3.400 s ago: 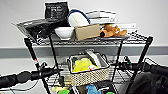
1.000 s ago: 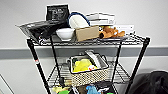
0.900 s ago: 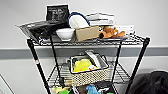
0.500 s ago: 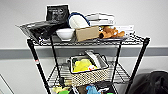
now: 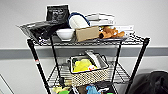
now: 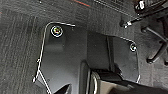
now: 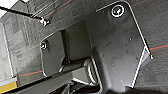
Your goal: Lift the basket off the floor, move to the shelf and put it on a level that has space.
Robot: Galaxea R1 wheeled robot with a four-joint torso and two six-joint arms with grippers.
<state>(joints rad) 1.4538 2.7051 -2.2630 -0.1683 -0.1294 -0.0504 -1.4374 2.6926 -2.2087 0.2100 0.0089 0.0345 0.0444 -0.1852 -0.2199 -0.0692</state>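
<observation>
I see the woven basket (image 5: 88,68) on the shelf's (image 5: 140,58) wire mesh level (image 5: 119,73), near its front edge. Since earlier both arms are gone from my head view. Whether the claws are apart or together, I cannot tell.

Basket (image 5: 88,68) on shelf's (image 5: 140,58) middle level (image 5: 120,73)

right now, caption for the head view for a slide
Basket sits on the middle level of the shelf, under a cluttered top tier.

A pale wall (image 5: 20,15) crossed by a grey band (image 5: 15,53) is seen at the far side. Dark grey carpet tiles (image 6: 17,45) are marked by thin red lines (image 7: 157,47).
</observation>
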